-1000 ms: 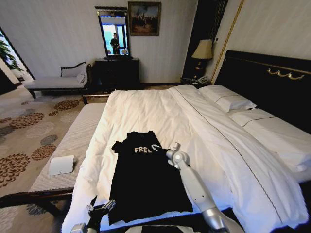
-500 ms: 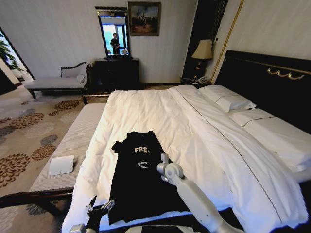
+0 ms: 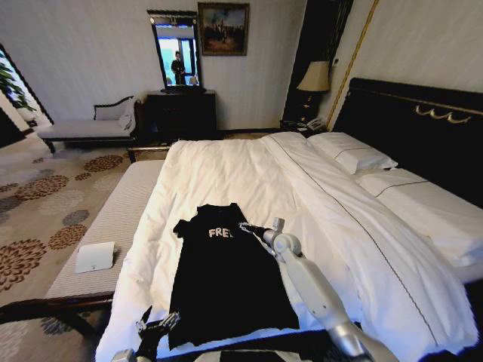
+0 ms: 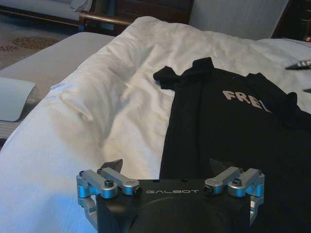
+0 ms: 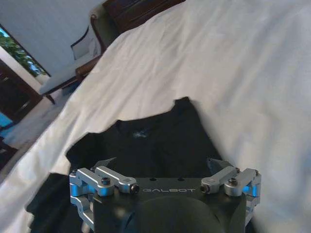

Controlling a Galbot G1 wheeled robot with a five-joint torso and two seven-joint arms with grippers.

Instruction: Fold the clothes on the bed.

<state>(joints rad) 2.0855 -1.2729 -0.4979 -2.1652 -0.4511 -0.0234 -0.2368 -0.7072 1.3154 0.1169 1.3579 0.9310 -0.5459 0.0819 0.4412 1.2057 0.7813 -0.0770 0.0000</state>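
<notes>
One black T-shirt (image 3: 223, 275) lay flat on the white duvet of the double bed (image 3: 317, 204), near the foot edge on the robot's side, its collar pointing toward the two pillows (image 3: 355, 154) at the dark headboard (image 3: 423, 128). White letters (image 3: 220, 232) crossed its chest. Two tools were in play. The right tool (image 3: 247, 226) sat over the shirt's left shoulder area, just beside the lettering, at the end of its outstretched arm; its fingers stood wide apart with nothing between them. The left tool (image 3: 155, 326) hung low at the foot edge beside the shirt's hem, fingers likewise spread and empty.

The left wrist view showed the shirt's right sleeve (image 4: 182, 73) and a rumpled fold of duvet (image 4: 80, 99) alongside it. The right wrist view looked down on the collar (image 5: 141, 133). From the head view one lamp (image 3: 315, 78), one mirror (image 3: 176, 54) and one chaise (image 3: 87, 124) could be counted.
</notes>
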